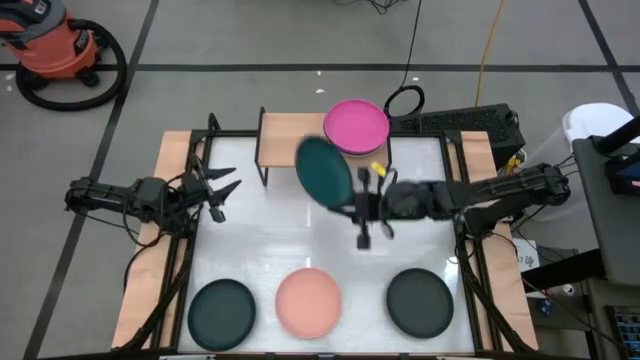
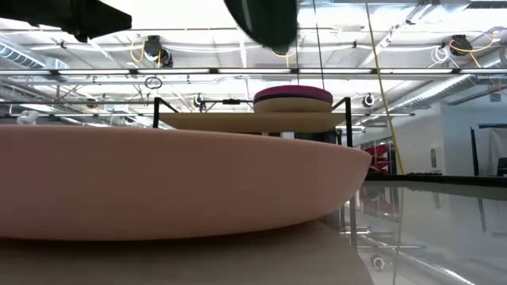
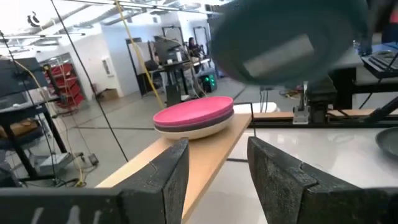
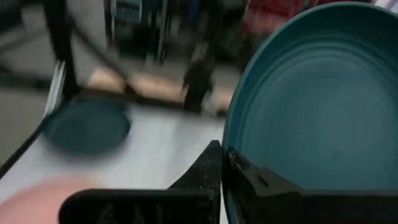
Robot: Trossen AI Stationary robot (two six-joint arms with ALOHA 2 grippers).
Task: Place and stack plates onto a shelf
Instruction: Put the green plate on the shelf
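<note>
My right gripper is shut on a dark teal plate, held in the air just in front of the shelf, a low wooden board on black legs at the table's far side. On the shelf's right half rests a stack topped by a magenta plate, seen in the low view as the stack. My left gripper hangs open over the table's left part, pointing at the shelf; in its wrist view the gripper faces the magenta plate. The held plate shows at the low view's top. My right gripper pinches the teal plate's rim, one finger on the plate's hollow inner face and one on its underside. The fingers come level from the table's right side. The plate is lifted clear and tilted steeply, almost on edge.
Three plates lie along the table's near edge: a dark teal one, a salmon pink one and a dark one. The salmon plate fills the low view's foreground. The shelf's left half is bare. Wooden boards flank the white tabletop.
</note>
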